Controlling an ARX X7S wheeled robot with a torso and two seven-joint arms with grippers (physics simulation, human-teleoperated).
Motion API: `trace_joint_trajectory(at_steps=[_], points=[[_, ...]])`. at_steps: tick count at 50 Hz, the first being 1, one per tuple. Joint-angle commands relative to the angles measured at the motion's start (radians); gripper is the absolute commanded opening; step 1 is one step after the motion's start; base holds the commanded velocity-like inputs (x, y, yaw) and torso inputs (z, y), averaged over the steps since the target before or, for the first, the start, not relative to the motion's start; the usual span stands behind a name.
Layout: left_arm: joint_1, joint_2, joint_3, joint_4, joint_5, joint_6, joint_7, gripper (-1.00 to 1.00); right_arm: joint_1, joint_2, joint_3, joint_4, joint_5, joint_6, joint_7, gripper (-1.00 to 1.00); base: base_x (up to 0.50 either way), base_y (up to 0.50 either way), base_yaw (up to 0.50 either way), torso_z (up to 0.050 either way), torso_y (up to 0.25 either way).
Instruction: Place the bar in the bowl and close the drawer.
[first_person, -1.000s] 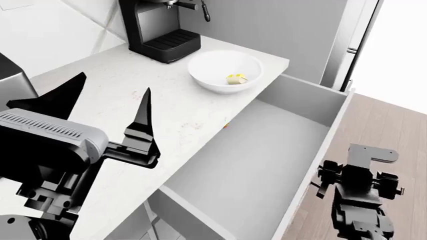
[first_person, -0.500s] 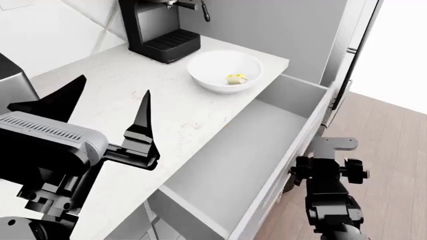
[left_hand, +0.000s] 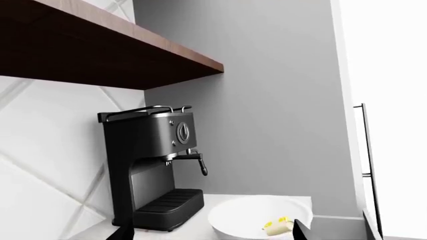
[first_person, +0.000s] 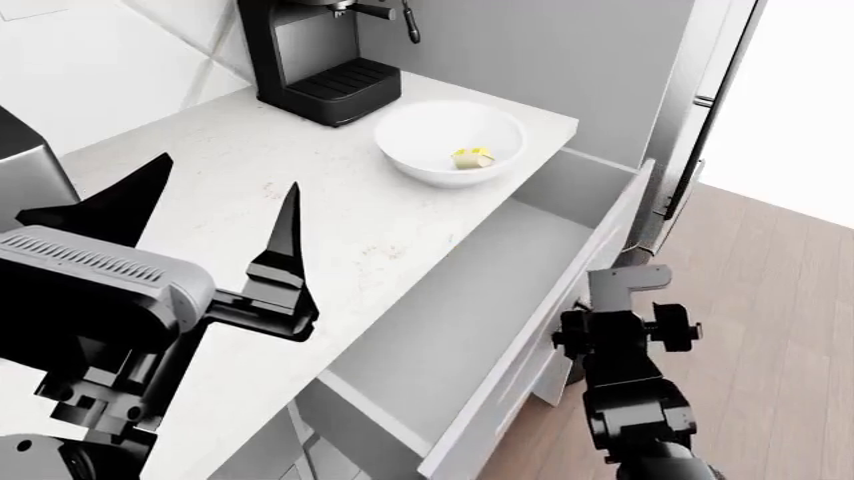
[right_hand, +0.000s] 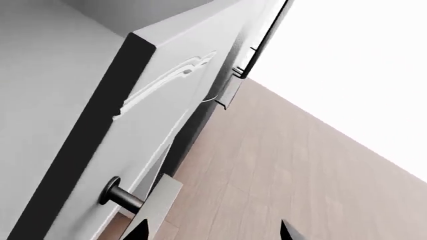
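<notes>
The bar (first_person: 470, 157) lies inside the white bowl (first_person: 418, 159) on the counter (first_person: 227, 170), just right of the coffee machine (first_person: 320, 50). The drawer (first_person: 527, 330) stands partly open. The right gripper (first_person: 627, 325) presses against its front; I cannot tell its finger spread. The left gripper (first_person: 200, 215) hovers over the counter, fingers wide apart and empty.

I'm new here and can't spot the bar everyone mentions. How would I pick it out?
Start at the black coffee machine at the back of the white counter. Beside it, near the counter's edge above the open drawer, sits a wide white bowl. The bar is the small pale yellow chunk lying inside it, the only coloured thing in the bowl.
</notes>
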Motion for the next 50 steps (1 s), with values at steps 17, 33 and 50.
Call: trace_joint_trajectory(at_steps=[17, 33, 50], points=[[0.007, -0.009, -0.007, -0.001, -0.011, 0.014, -0.004, 1.0, -0.073, -0.109, -0.351, 0.151, 0.387, -0.02, -0.044, 1.0, 0.0, 0.0, 0.01, 0.0, 0.0], [0.018, -0.008, -0.002, -0.008, -0.003, 0.022, -0.005, 1.0, -0.046, -0.103, -0.369, 0.151, 0.423, -0.052, -0.051, 1.0, 0.0, 0.0, 0.0, 0.0, 0.0], [-0.182, 0.053, 0.058, -0.021, -0.222, -0.211, -0.209, 1.0, -0.4, 0.254, -0.139, -1.247, 0.576, 0.625, 0.113, 1.0, 0.0, 0.0, 0.0, 0.0, 0.0]])
